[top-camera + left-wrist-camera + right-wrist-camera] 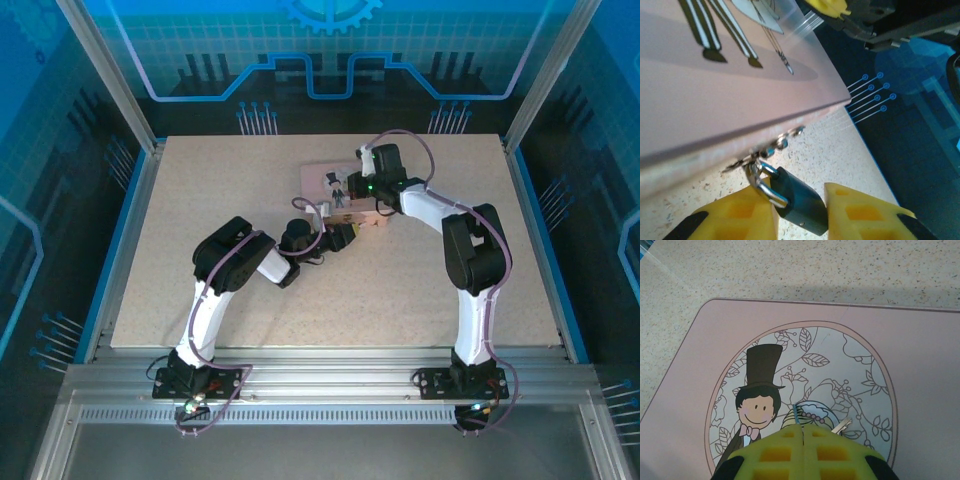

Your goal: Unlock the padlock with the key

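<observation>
The small padlock [799, 202], dark bluish with a silvery shackle, hangs from the metal hasp [775, 144] on the front of the pink box [715, 100]. My left gripper [800, 212] has its yellow fingers [860, 215] pressed on both sides of the padlock's body, low over the table. My right gripper [804, 429] hovers above the box lid [920, 355], shut, and the thin silver key [842, 426] pokes out to the right of its fingertips. In the top view the left gripper [345, 235] is at the box's near edge and the right gripper [358, 190] is over the box [322, 180].
The speckled table [200, 200] stretches wide to the left and right of the box. Metal frame posts and blue walls stand around the table's edges. The right arm's dark wrist parts [875, 22] hang above the box's far corner.
</observation>
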`<state>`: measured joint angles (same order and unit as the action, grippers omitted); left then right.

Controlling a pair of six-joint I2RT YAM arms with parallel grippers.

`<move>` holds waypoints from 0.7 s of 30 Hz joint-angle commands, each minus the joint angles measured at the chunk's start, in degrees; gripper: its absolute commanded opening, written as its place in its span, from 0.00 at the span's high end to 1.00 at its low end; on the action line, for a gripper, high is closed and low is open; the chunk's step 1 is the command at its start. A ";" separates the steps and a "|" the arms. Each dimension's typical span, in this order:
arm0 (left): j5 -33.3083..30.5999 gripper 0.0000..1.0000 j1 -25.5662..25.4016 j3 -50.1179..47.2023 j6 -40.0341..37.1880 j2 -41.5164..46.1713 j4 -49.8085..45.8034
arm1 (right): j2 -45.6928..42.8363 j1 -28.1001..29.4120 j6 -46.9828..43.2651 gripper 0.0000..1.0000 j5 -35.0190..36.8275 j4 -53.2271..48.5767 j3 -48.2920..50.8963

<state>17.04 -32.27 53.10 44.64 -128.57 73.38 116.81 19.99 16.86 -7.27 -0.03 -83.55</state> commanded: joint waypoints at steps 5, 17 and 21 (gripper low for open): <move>2.84 0.82 1.40 -2.26 1.78 1.23 -2.95 | -2.77 0.75 0.18 1.00 0.15 0.60 1.87; 3.61 0.81 1.96 -4.21 3.54 7.11 -15.65 | -10.96 1.10 -0.51 1.00 -0.37 3.67 9.65; 3.03 0.76 2.35 -4.32 4.62 7.74 -17.93 | -14.57 1.54 -0.45 1.00 -0.28 4.92 13.32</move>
<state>19.16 -30.55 49.95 45.67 -121.89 61.12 105.36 20.45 16.86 -7.49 2.31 -72.10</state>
